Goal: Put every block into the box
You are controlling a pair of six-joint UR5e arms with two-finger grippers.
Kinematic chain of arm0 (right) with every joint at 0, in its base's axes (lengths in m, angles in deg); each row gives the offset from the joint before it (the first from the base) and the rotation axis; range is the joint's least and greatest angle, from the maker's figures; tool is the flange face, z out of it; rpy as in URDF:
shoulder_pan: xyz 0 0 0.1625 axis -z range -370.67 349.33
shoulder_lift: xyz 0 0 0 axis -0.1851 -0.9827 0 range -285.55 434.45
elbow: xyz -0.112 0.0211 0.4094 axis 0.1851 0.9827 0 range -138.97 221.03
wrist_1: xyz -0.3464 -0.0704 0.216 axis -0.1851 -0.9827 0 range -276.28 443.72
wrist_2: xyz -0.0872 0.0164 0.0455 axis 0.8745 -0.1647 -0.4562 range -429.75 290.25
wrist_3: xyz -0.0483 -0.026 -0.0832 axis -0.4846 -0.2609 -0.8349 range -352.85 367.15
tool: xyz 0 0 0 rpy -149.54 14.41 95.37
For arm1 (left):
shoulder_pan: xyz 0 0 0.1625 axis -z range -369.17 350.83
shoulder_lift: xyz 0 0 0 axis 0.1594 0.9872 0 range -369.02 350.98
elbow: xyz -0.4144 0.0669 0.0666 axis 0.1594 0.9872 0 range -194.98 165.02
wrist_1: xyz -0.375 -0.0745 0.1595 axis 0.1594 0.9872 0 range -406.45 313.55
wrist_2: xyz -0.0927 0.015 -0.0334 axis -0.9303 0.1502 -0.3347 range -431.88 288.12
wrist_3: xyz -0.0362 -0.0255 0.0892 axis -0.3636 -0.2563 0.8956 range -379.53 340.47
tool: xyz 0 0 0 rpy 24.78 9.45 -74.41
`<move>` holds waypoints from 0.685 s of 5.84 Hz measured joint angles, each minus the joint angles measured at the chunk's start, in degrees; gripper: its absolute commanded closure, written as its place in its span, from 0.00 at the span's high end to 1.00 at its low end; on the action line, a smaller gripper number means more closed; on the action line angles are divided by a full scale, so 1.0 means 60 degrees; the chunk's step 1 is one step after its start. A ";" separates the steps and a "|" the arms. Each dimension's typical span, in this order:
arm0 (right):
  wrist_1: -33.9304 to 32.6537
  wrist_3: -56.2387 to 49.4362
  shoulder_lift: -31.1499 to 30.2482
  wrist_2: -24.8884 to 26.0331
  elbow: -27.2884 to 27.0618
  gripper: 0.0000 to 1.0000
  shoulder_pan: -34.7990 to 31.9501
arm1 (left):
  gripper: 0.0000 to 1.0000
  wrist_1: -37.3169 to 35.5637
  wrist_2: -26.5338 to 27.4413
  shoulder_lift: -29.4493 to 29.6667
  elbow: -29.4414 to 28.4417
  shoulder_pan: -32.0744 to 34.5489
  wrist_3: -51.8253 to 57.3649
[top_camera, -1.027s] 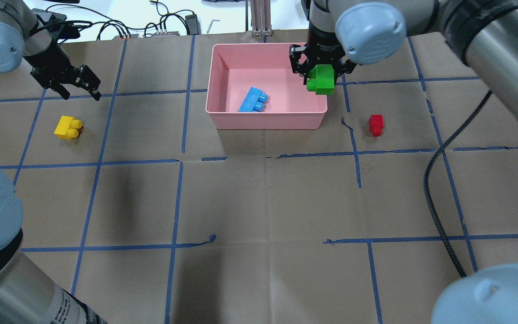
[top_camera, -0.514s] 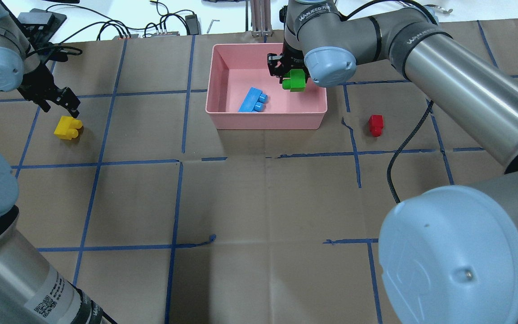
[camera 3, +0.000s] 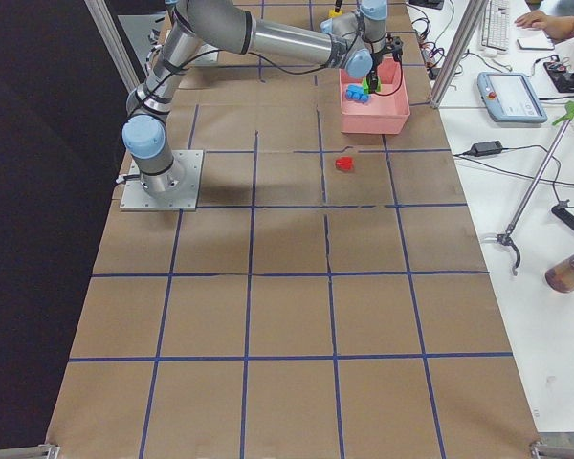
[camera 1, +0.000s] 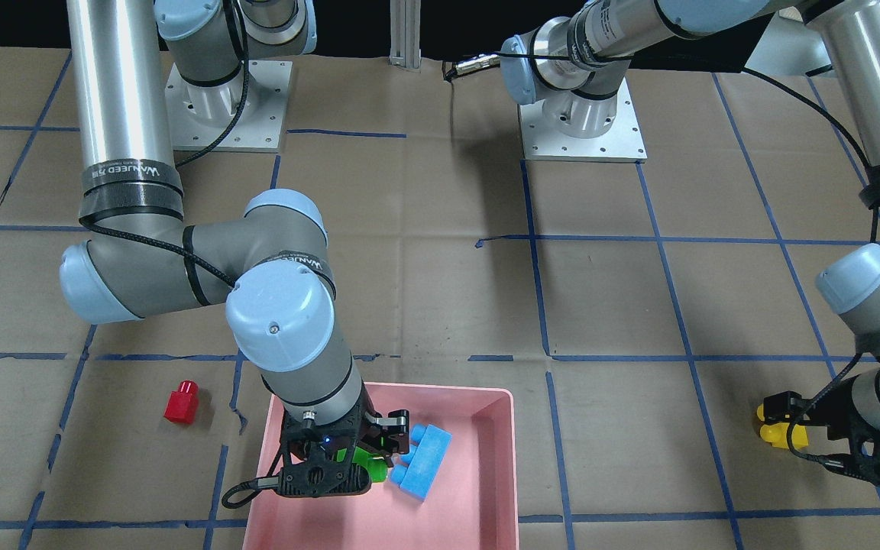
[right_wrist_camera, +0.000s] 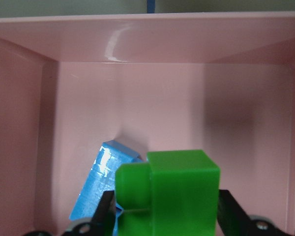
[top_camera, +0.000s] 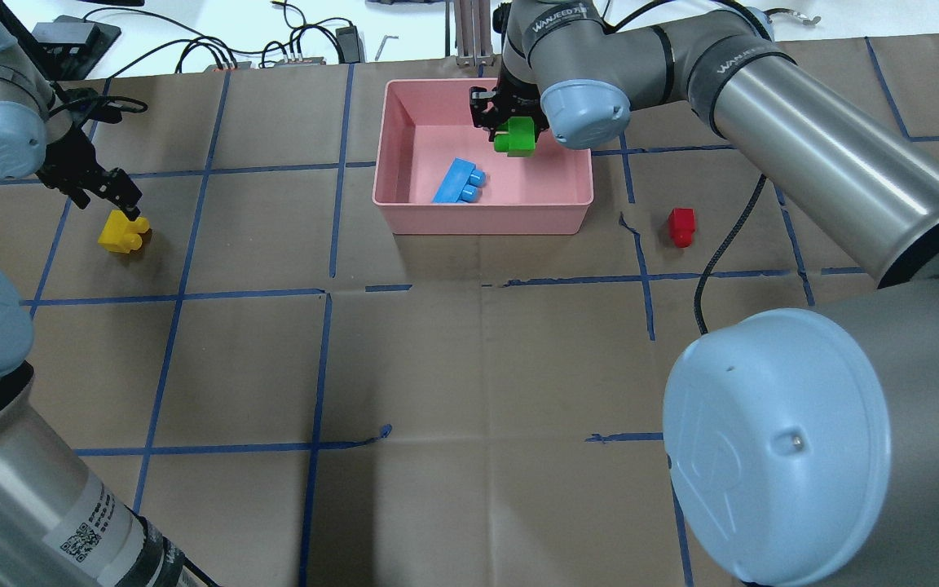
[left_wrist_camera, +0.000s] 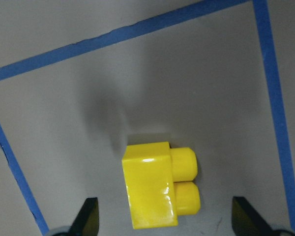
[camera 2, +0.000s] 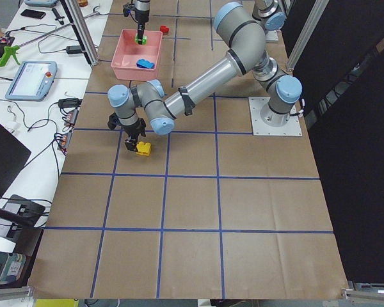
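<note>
Jaws: R gripper [right_wrist_camera: 166, 216] on 1 green block [top_camera: 516, 137]

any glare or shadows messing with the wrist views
Right wrist view: white glare streak on the far wall of the box, a glint on the blue block. Left wrist view: small glint on the yellow block, a soft shadow on the paper above it.
</note>
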 measured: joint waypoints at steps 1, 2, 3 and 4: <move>0.0051 0.0139 -0.0035 -0.0191 0.0024 1.00 0.0020 | 0.92 -0.0064 0.0027 0.0214 0.0008 -0.0003 -0.0009; 0.0360 0.0233 -0.0224 -0.0197 0.0044 1.00 0.0085 | 0.55 -0.0047 0.0294 0.0407 -0.0004 -0.0003 -0.0014; 0.0984 0.0225 -0.0575 -0.0107 0.0040 1.00 0.0219 | 0.32 0.0011 0.0723 0.0559 -0.0053 -0.0003 -0.0011; 0.1705 0.0116 -0.0944 0.0275 -0.0021 1.00 0.0561 | 0.08 0.0150 0.0918 0.0582 -0.0107 -0.0001 -0.0018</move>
